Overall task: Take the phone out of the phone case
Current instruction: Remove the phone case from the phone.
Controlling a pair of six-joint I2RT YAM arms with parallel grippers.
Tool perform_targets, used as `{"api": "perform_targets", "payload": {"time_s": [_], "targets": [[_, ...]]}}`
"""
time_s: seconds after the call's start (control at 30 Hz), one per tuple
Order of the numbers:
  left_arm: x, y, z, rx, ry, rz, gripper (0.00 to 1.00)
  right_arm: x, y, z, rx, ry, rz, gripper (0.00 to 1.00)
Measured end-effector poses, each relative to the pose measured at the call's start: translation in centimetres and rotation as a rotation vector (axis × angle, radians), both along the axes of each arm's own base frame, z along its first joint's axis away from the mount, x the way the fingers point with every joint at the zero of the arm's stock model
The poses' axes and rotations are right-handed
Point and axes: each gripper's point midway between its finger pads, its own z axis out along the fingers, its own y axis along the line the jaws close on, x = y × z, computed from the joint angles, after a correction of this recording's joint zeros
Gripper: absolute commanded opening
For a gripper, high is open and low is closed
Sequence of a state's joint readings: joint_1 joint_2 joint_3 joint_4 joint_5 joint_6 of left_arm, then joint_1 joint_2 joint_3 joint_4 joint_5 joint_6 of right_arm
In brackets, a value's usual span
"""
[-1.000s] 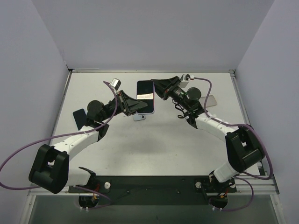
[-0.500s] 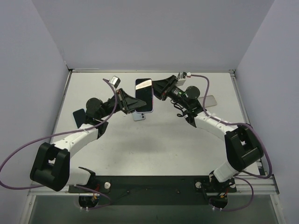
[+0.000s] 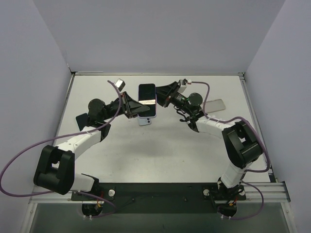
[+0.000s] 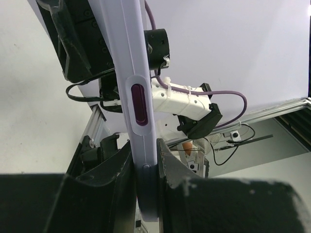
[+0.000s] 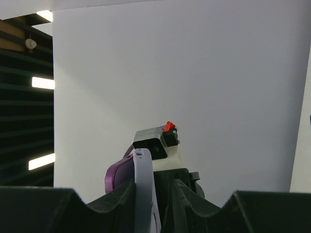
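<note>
The phone, dark screen up, sits in its lilac case (image 3: 147,100) and is held above the table's far middle between both grippers. My left gripper (image 3: 133,108) is shut on the case's left edge. In the left wrist view the case edge (image 4: 136,73) with its purple side button runs up from between the closed fingers (image 4: 172,170). My right gripper (image 3: 163,97) is slightly open around the case's right edge. In the right wrist view the lilac edge (image 5: 142,184) stands between its fingers (image 5: 181,191), with the left wrist camera behind it.
A small pale lilac object (image 3: 145,122) lies on the table just below the held phone. A grey flat object (image 3: 216,105) lies at the right. A black flat piece (image 3: 82,120) lies at the left. Grey walls enclose the white table (image 3: 160,150).
Both grippers and the cased phone have shifted a little to the left. The left grip stays shut on the case; the right one has opened a little.
</note>
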State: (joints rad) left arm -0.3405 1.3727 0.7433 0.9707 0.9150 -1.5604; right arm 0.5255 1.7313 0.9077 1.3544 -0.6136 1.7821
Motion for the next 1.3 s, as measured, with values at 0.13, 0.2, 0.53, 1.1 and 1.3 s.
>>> {"api": "perform_targets", "payload": {"time_s": [0.13, 0.2, 0.53, 1.1, 1.3], "targets": [[-0.1, 0.4, -0.1, 0.022, 0.008, -0.027, 0.00, -0.3, 0.2, -0.3, -0.080, -0.040, -0.008, 0.27], [-0.1, 0.8, 0.1, 0.029, -0.002, -0.041, 0.00, -0.5, 0.4, -0.1, -0.120, -0.068, 0.000, 0.27], [0.3, 1.7, -0.7, 0.060, 0.006, -0.094, 0.00, -0.5, 1.3, -1.4, -0.416, -0.208, 0.003, 0.36], [0.0, 1.9, -1.3, 0.077, -0.002, -0.162, 0.00, -0.7, 1.4, -2.4, -0.522, -0.280, 0.012, 0.40], [0.3, 2.2, -1.4, 0.091, -0.008, -0.183, 0.00, -1.0, 1.8, -2.2, -0.525, -0.306, 0.017, 0.17]]}}
